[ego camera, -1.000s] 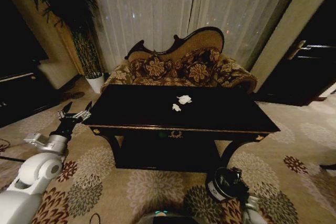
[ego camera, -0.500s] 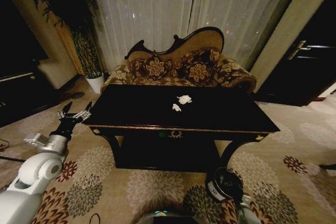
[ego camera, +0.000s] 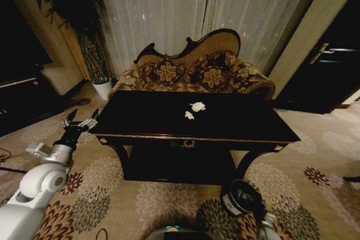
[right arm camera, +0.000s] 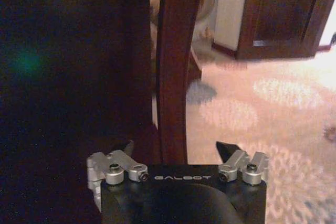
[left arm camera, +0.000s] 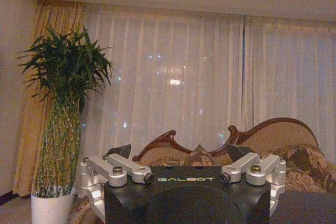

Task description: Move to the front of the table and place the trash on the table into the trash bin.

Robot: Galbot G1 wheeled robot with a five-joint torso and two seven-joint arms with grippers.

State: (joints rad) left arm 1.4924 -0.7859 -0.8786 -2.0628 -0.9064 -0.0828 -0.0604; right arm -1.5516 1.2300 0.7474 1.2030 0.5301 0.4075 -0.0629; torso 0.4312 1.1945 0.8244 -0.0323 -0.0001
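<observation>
The dark glossy table [ego camera: 146,122] with gold trim stands in the middle of the head view. Two small white paper wads of trash [ego camera: 197,106] [ego camera: 189,115] lie close together on its top. The black trash bin [ego camera: 242,197] with a white label sits on the carpet by the table's front right leg. My left gripper [ego camera: 79,122] hangs open off the table's left corner, empty, and the left wrist view shows it [left arm camera: 181,153] facing the curtains. My right gripper [right arm camera: 177,148] is open and empty, low down, facing the curved table leg [right arm camera: 176,66].
An ornate floral sofa [ego camera: 191,74] stands behind the table. A tall plant in a white pot [ego camera: 102,88] is at the back left, beside a low black cabinet [ego camera: 22,99]. A dark wooden door [ego camera: 326,77] is on the right. Patterned carpet [ego camera: 157,200] lies in front.
My right arm has risen slightly and moved sideways, and its gripper has opened. The left arm, table and wads are unchanged.
</observation>
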